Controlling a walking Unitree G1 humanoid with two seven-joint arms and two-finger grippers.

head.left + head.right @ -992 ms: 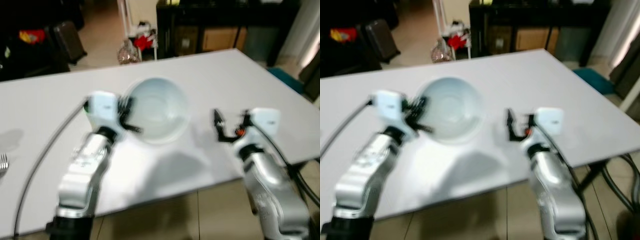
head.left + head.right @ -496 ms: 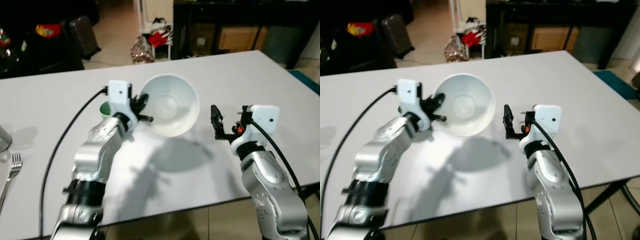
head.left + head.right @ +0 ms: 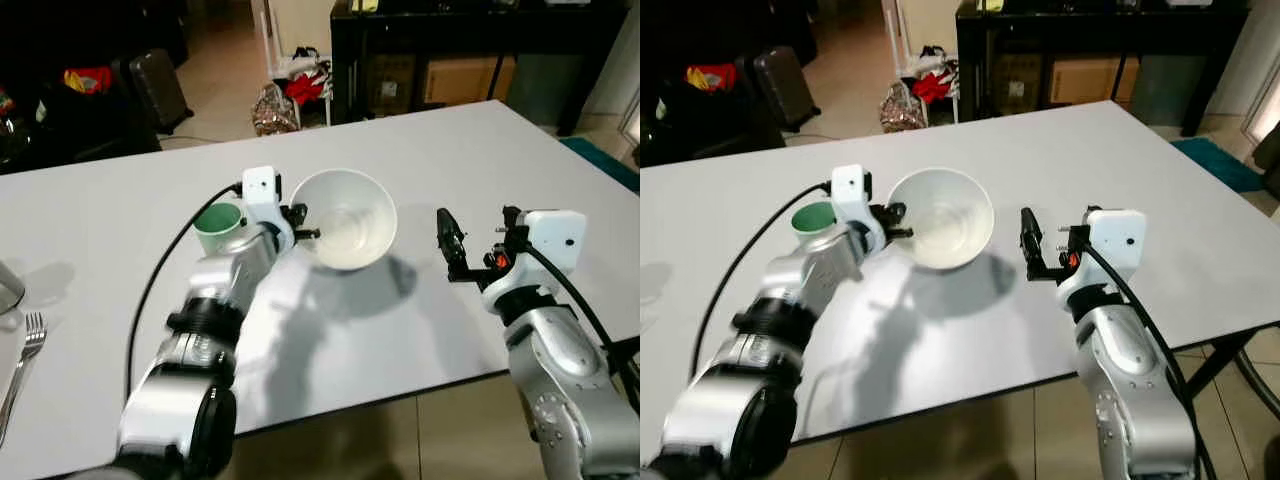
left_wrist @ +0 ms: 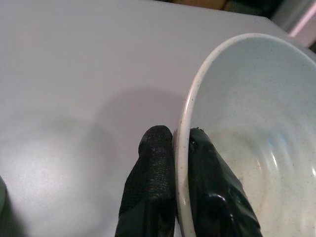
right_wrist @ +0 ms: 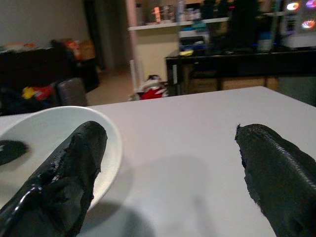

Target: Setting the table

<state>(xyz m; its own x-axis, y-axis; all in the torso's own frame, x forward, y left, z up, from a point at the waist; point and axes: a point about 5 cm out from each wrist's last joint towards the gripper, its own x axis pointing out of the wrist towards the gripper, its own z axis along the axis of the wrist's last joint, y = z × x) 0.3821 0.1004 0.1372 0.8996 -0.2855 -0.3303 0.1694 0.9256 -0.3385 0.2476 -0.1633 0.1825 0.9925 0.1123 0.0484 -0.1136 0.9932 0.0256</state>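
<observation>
We hold the bowl by its rim in our left gripper, fingers pinched, mid-worktop beside the cup; right gripper spread, empty; next, setting it down level.

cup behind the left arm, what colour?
Green; the cup shows best in the left eye view, just behind the left gripper.
</observation>
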